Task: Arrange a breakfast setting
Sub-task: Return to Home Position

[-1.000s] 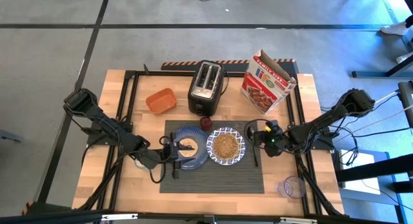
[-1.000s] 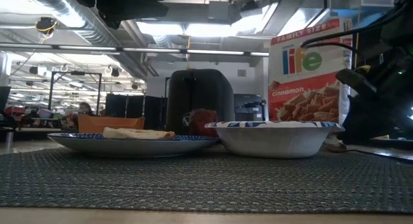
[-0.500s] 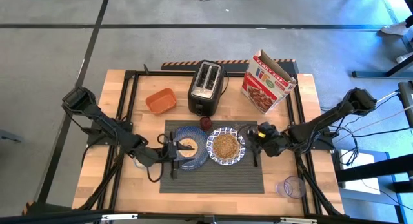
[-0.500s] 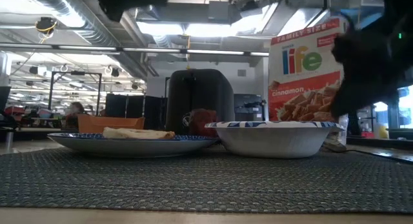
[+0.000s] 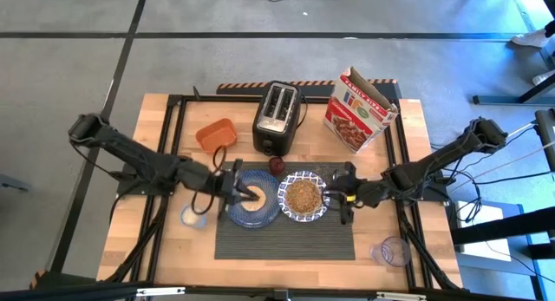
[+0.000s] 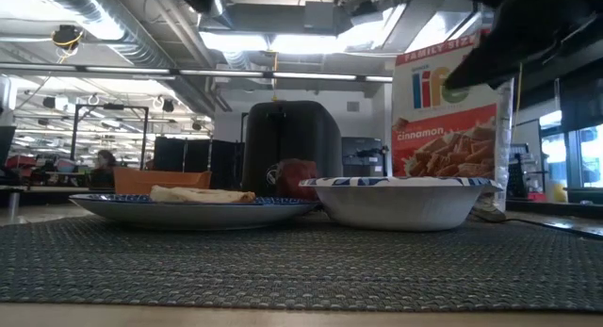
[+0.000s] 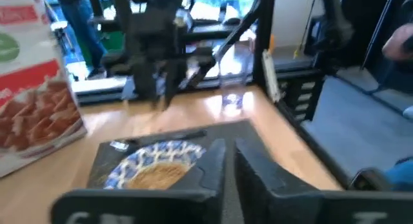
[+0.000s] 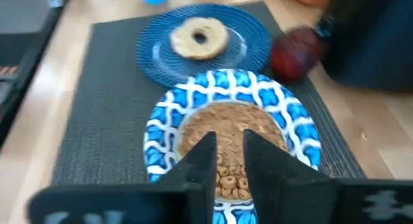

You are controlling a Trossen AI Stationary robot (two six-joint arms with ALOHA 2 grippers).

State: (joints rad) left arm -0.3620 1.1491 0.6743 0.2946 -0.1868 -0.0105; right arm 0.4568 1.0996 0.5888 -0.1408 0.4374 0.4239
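A dark grey ribbed placemat (image 5: pixel 286 236) lies at the table's near middle. On it stand a dark blue plate (image 5: pixel 264 212) with a bagel (image 5: pixel 253 195) and a blue-and-white bowl (image 5: pixel 323 201) filled with cereal. A dark red jar (image 5: pixel 277 166) stands at the mat's far edge. A spoon (image 5: pixel 344 212) lies on the mat to the right of the bowl. My left gripper (image 5: pixel 238 186) hovers over the plate's left part, shut and empty. My right gripper (image 5: pixel 341 193) hovers at the bowl's right edge, open by a narrow gap and empty.
A black toaster (image 5: pixel 276 119), an orange tub (image 5: pixel 215 134) and a cereal box (image 5: pixel 360 110) stand behind the mat. A clear cup (image 5: pixel 392 251) stands at the near right. A small round thing (image 5: pixel 189 217) lies to the left of the mat.
My left gripper has risen and stayed over the plate's left part. My right gripper has gone toward the table's left, up to the bowl's right edge. The dishes, the jar and the spoon have stayed in place.
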